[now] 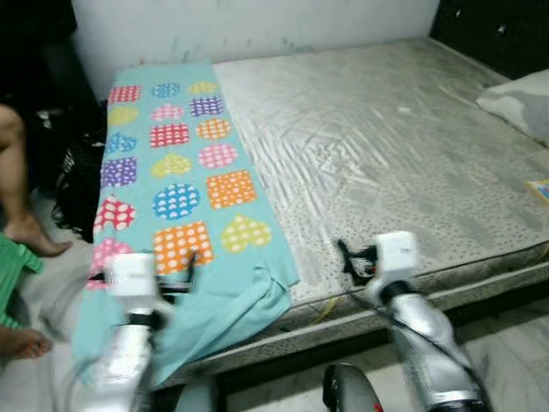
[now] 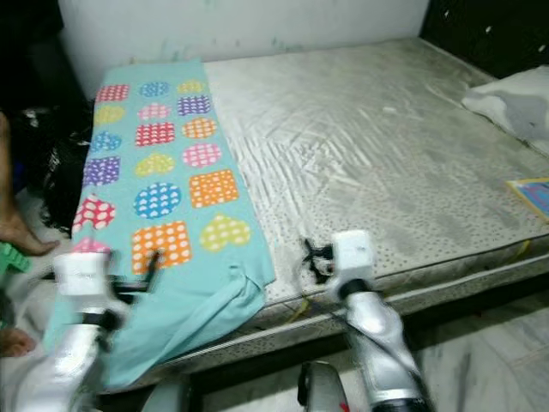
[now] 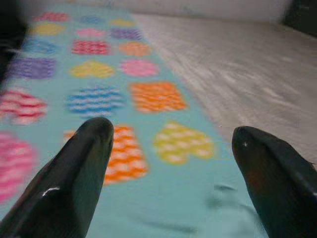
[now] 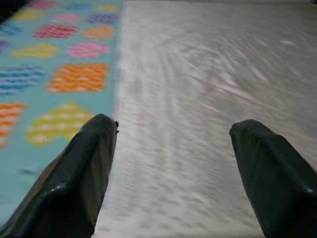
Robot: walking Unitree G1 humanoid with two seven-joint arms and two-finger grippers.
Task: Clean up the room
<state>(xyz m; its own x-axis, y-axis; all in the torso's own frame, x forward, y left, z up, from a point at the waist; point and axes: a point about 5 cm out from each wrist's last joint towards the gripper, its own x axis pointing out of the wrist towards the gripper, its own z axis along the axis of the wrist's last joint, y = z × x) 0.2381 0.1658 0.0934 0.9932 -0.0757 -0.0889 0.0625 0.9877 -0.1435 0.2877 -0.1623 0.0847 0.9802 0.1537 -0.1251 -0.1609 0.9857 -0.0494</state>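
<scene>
Honestly, I'd say the cleanup has barely started. The teal blanket [image 1: 176,197] with the coloured hearts and squares is laid in a long strip down the 9 o'clock side of the mattress [image 1: 386,146], and its near end is bunched up and sliding off the edge toward me around 7 o'clock. It isn't folded and neither of my grippers has hold of it.

My left gripper [image 3: 171,144] is hovering just over the near part of the blanket, fingers spread wide with nothing between them. My right gripper [image 4: 173,134] is spread the same way and also empty, pointing over the bare mattress right beside the blanket's edge.

What's left, as far as I can judge: getting that blanket gathered or folded, plus sorting the bits at the far side. There's a pale pillow [image 1: 521,103] at 2 o'clock and something flat and colourful [image 1: 540,190] at 3 o'clock on the mattress edge, too cut off to name.

The mattress is a grey, wrinkled, uncovered sheet surface against a white wall [image 1: 257,26]. A person's bare legs [image 1: 21,206] sit at 9 o'clock beside a dark bag [image 1: 79,180]. The floor looks like pale tile.
</scene>
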